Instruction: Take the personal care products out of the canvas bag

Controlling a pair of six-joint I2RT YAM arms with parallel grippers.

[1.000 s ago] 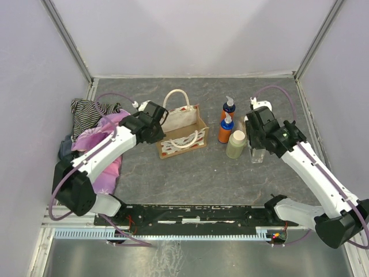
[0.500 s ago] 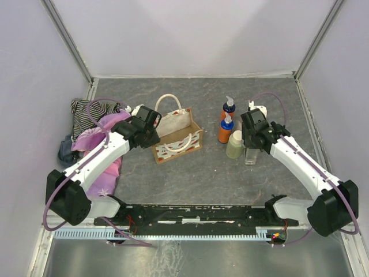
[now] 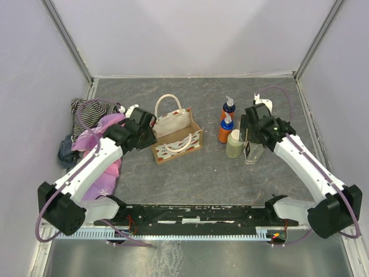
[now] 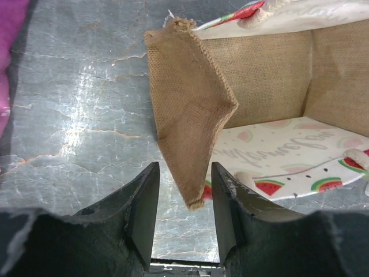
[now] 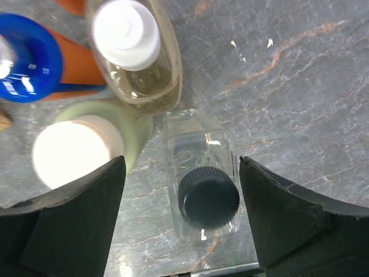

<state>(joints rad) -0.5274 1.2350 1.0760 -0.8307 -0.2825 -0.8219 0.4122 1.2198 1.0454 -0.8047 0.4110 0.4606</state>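
Looks like you're nearly finishing: the canvas bag is looking empty, and the bottles are standing on the bench at its 3 o'clock. Your right pincer is gaping wide around the clear bottle, while the left pincer is straddling the bag's edge, narrow but unclamped.

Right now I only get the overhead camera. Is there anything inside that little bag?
Observer: On the left wrist camera, the part of the canvas bag interior that shows is bare burlap, with no bottle in it.
Operator: Is the claw beside it gripping the bag?
Observer: No. The left claw is open, and a burlap corner of the bag hangs in its gap, not pinched.
Operator: And the other claw, by the bottles?
Observer: The right claw is open wide. The clear bottle with the dark cap stands upright in its gap, and neither side touches it.
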